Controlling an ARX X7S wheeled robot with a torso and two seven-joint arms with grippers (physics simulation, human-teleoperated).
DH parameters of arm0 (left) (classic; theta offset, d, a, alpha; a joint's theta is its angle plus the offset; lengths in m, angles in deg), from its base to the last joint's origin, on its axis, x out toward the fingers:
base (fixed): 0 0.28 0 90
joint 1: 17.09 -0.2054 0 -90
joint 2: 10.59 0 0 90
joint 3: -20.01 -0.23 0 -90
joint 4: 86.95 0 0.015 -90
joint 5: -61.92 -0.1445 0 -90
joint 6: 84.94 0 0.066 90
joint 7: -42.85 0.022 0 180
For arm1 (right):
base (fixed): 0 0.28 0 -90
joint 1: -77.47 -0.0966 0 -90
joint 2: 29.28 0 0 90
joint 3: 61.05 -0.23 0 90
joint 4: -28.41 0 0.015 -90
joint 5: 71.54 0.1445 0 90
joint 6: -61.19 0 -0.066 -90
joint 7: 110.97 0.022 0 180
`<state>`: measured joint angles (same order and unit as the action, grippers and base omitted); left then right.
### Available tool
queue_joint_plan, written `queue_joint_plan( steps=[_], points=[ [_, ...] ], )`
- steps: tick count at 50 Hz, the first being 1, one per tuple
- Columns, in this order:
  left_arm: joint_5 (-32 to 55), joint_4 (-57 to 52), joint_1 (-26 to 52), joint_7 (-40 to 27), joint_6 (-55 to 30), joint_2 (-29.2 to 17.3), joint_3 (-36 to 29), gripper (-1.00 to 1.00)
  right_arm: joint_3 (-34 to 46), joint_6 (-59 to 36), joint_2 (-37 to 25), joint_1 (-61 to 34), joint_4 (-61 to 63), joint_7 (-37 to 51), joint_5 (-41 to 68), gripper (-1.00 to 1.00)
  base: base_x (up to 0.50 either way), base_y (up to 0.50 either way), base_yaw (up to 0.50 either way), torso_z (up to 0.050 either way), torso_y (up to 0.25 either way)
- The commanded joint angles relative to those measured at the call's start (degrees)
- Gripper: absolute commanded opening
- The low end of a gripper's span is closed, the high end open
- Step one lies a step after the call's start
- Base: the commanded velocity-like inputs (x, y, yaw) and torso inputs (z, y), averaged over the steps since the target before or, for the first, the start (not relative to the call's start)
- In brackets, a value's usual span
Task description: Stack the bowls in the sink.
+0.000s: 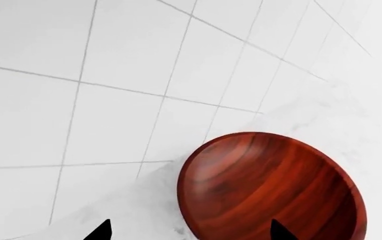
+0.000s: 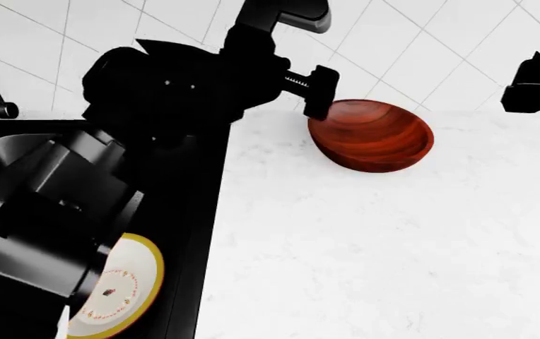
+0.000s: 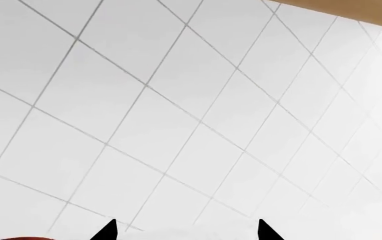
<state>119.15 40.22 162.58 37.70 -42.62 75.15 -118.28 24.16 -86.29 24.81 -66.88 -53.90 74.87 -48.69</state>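
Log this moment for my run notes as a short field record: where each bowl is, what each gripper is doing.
wooden bowl: upright on the marble counter, near the tiled wall
white yellow-rimmed bowl: inside the black sink, partly hidden by the left arm
left gripper: open, at the wooden bowl's rim, nothing held
right gripper: open, empty, facing the wall tiles
stacked: not yet

Colours on the counter and in the sink

The wooden bowl [image 2: 372, 134] is glossy reddish-brown with darker grain streaks; the other bowl [image 2: 119, 286] is white with a yellow rim and small red marks. The sink [image 2: 206, 233] is black, the counter [image 2: 383, 247] white marble, the wall tiles [image 3: 177, 100] white with grey grout.
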Motion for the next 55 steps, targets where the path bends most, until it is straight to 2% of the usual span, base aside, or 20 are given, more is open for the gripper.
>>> queue_joint_plan(
  steps=[1,7,10,13,23,37,55],
  points=[
    [8.70,13.05,4.13,2.79,11.38,4.24,-14.82,1.00,0.35,-1.06,-1.09,-1.84,0.04,-0.20,0.04,1.00,0.00,0.00,0.00,0.000,0.000],
    [26.01,15.74,7.01,1.51,20.24,4.25,-33.31,1.00,0.72,-3.51,-3.34,-3.70,0.95,-0.64,0.16,1.00,0.00,0.00,0.00,0.000,0.000],
    [30.51,15.74,7.53,1.12,22.56,4.26,-38.48,1.00,0.49,-4.37,-4.13,-3.99,1.51,-0.73,0.33,1.00,0.00,0.00,0.00,0.000,0.000],
    [32.30,15.86,7.55,0.87,23.68,4.26,-40.78,1.00,0.34,-4.85,-4.59,-4.16,1.85,-0.75,0.43,1.00,0.00,0.00,0.00,0.000,0.000],
    [34.73,16.47,7.15,0.30,26.06,4.26,-41.59,1.00,1.00,-5.36,-5.40,-4.98,1.75,-0.98,0.30,1.00,0.00,0.00,0.00,0.000,0.000],
    [46.87,15.41,8.44,-0.50,28.55,4.26,-42.61,1.00,0.99,-4.85,-5.66,-4.31,1.37,-0.92,0.09,1.00,0.00,0.00,0.00,0.000,0.000],
    [46.26,14.75,8.82,-2.90,28.53,4.26,-42.68,1.00,0.94,-4.66,-6.11,-4.65,1.02,-1.10,0.11,1.00,0.00,0.00,0.00,0.000,0.000]
  ],
)
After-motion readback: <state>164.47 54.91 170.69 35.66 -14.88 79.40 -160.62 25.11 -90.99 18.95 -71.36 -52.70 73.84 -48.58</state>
